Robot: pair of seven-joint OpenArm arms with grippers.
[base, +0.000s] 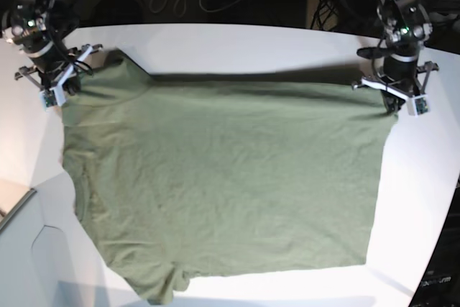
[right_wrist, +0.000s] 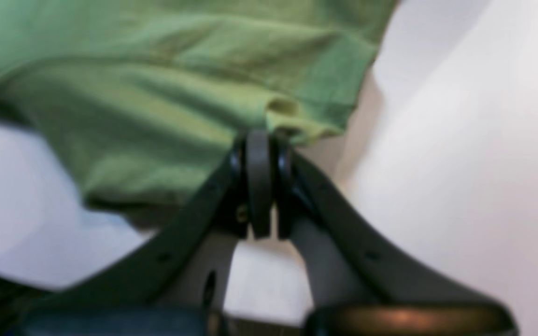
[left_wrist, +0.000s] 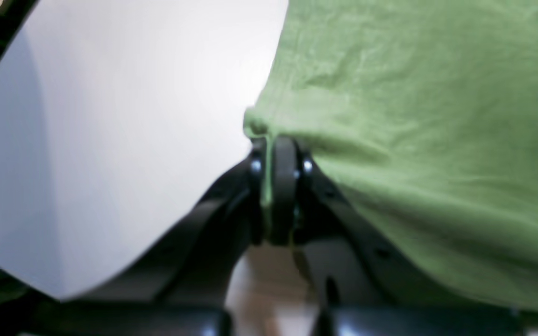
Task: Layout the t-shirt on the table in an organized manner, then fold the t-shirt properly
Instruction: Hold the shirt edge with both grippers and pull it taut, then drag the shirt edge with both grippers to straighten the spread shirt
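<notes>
Olive-green cotton fabric of the short-sleeved t-shirt [base: 223, 177] lies spread across the large, smooth white bench [base: 237, 44], covering most of its middle area. In the base view the far edge of the garment runs as a raised, taut line between the two arms, and the remaining fabric rests on the bench surface with light wrinkles. The black left claw [left_wrist: 278, 140] is clenched on a corner of the t-shirt [left_wrist: 414, 130], with fabric pinched between its closed fingers. The black right claw [right_wrist: 262, 135] is likewise clenched on the opposite corner of the t-shirt [right_wrist: 157, 107], where the hem bunches at the fingertips. Both wrist views are blurred. Bare bench [left_wrist: 110, 140] shows beside each grip point.
</notes>
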